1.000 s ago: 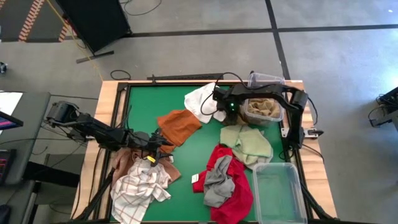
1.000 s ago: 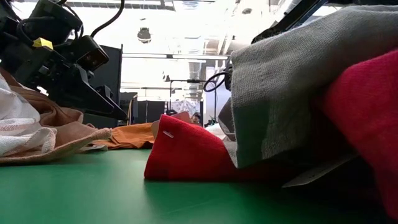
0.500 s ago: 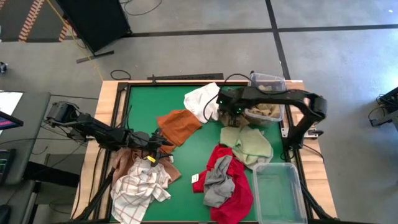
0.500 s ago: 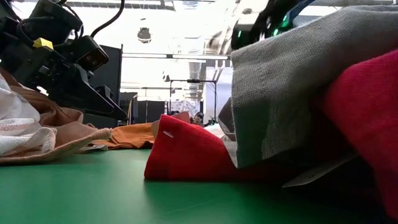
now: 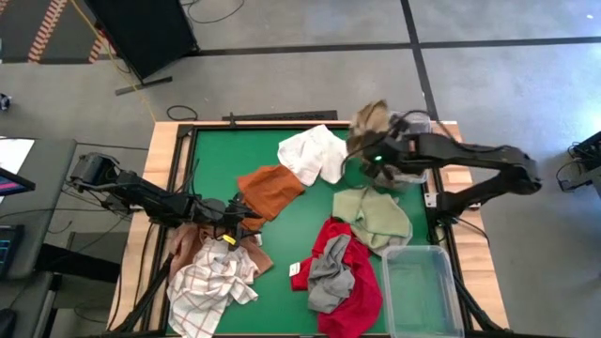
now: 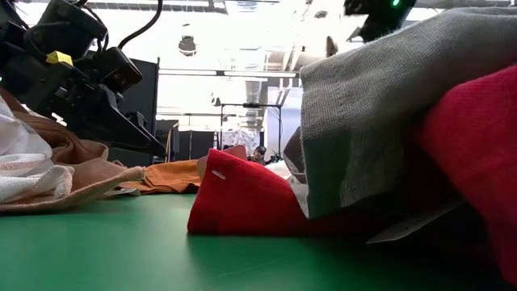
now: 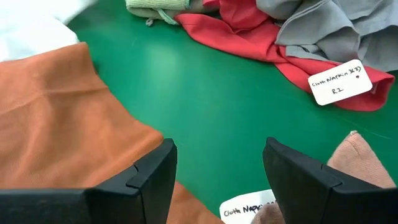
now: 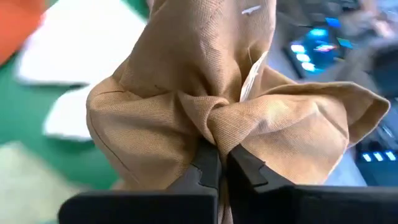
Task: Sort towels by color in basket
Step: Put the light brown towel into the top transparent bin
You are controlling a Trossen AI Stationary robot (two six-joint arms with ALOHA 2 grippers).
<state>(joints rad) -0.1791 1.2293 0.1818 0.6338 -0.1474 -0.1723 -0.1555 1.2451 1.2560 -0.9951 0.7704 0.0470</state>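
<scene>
My right gripper (image 5: 367, 138) is raised over the table's far right, shut on a tan towel (image 5: 366, 116). On the green table lie a white towel (image 5: 315, 150), a rust orange towel (image 5: 270, 188), a pale green towel (image 5: 373, 214), a red towel (image 5: 349, 268) with a grey towel (image 5: 329, 282) on it, and a checked towel (image 5: 211, 286) over a brown one (image 5: 191, 242). My left gripper (image 7: 217, 168) stands open and low at the orange towel's near edge (image 7: 56, 124), with bare table between its fingers. My right gripper pinches a bunched fold of the tan towel (image 8: 214, 130) between its two fingers (image 8: 249, 169); several layers are gathered there. The fingers slant downward. The towel is lifted clear of the table and bulges out past the fingertips, a paper tag (image 8: 252, 78) showing on it.
A clear bin (image 5: 420, 291) stands at the near right corner. A second clear bin (image 5: 413, 120) sits at the far right, partly under my right arm. White paper tags (image 7: 339, 81) lie by the red towel. Bare green table shows between the orange and red towels.
My right gripper has risen from the table beside the far right bin and turned, its arm swinging out toward the table's right edge. The tan towel, which lay beside that bin, has come up with it and is now lifted clear.
</scene>
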